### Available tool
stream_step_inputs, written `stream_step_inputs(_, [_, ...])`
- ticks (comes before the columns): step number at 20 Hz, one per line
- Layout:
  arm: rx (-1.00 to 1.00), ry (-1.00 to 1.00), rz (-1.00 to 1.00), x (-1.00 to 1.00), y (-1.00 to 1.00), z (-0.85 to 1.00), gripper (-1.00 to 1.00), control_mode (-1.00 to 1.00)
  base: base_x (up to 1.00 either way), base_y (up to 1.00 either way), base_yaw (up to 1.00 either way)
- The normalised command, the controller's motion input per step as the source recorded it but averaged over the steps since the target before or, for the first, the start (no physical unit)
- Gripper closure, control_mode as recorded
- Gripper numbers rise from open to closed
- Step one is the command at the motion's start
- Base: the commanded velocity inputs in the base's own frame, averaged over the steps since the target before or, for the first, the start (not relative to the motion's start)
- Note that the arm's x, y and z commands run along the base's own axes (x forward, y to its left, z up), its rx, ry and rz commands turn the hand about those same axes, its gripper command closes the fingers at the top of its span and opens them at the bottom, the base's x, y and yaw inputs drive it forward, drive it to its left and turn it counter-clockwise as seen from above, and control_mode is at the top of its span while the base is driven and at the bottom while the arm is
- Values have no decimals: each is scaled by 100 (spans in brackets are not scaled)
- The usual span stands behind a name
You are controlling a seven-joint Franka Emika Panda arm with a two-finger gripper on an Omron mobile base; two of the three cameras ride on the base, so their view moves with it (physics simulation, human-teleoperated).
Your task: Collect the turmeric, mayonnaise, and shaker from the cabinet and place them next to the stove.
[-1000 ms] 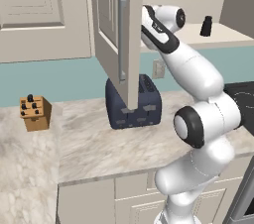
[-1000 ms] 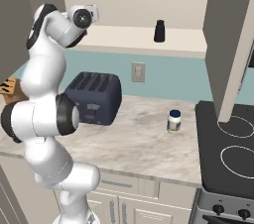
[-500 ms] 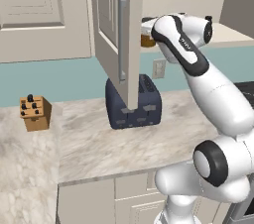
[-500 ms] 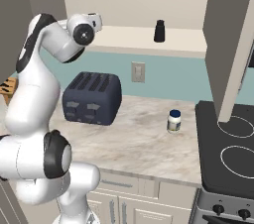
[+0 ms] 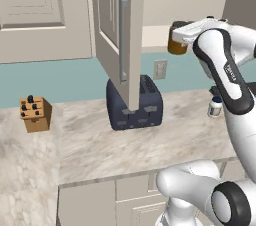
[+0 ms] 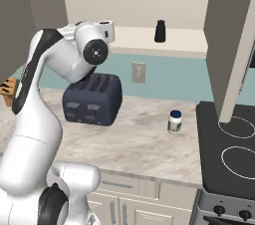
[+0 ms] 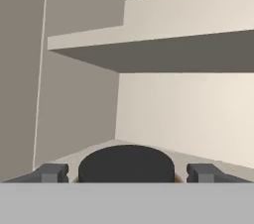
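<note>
The turmeric (image 5: 175, 46), a squat orange-brown jar, is held in front of the cream shelf of the open cabinet (image 5: 115, 30). My gripper (image 5: 178, 29) holds the jar. In the hand view its round top (image 7: 126, 164) sits between my gripper's (image 7: 126, 173) fingertips (image 7: 53, 172), which are closed on the jar. The black shaker (image 6: 160, 31) stands further right on the same shelf. The mayonnaise (image 6: 174, 122), also seen from the left (image 5: 215, 107), stands on the counter just left of the stove (image 6: 234, 139).
The open cabinet door's edge with its silver bar handle (image 5: 123, 35) hangs left of my hand. Under it stands a dark blue toaster (image 5: 135, 104). A tan knife block (image 5: 35, 114) is at the far left of the marble counter (image 5: 90, 145).
The arm has swung its elbow out to the right and drawn the hand back out of the cabinet with the turmeric. The jaws have closed around the jar.
</note>
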Motion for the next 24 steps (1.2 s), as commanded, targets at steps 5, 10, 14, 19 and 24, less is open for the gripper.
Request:
stream_step_inputs(5, [2,0,0,-100,-67,-19,100,-100,0,0,0])
stream_step_inputs(10, [0,2,0,-97,-72,-47,100,-100,0,0,0])
stream_step_inputs(14, [0,0,-7,-68,-82,-66,100,-100,0,0,0])
stream_step_inputs(19, [0,0,-11,-28,-73,-62,100,-100,0,0,0])
stream_step_inputs(24, [-2,3,-9,-2,-71,-57,100,-100,0,0,0])
